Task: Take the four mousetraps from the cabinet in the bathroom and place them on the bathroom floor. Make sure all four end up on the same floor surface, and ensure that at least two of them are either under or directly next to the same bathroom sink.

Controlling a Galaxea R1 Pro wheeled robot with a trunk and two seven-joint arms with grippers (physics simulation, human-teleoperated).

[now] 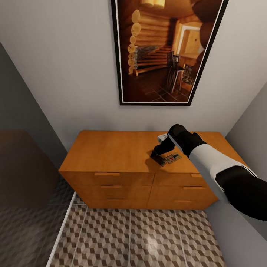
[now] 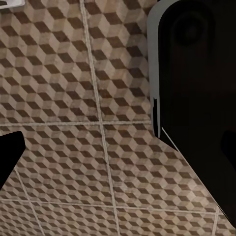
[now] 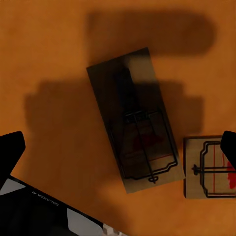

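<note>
The right hand point(image 1: 158, 157) hangs low over the flat top of the cabinet point(image 1: 111, 152), right of centre in the head view, its black fingers spread apart with nothing between them. In the right wrist view one mousetrap point(image 3: 133, 123) lies in the middle of the frame on the orange-brown surface, shadowed, its dark wire and red spot showing; the two fingertips point(image 3: 11, 150) stand well to either side of it, not touching. A second mousetrap point(image 3: 209, 167) lies just beside the first, at the lower right of that frame, partly behind the other fingertip. In the head view a small pale object point(image 1: 162, 137) rests on the cabinet top just behind the arm; what it is cannot be told. White lettering on the hand's body at the lower left of the right wrist view is upside down and too small to read. A framed picture point(image 1: 167, 52) of a log interior hangs on the wall above. The left wrist view looks down on the bathroom floor point(image 2: 73, 98), cube-patterned; whether the left hand is open or closed cannot be told.
</note>
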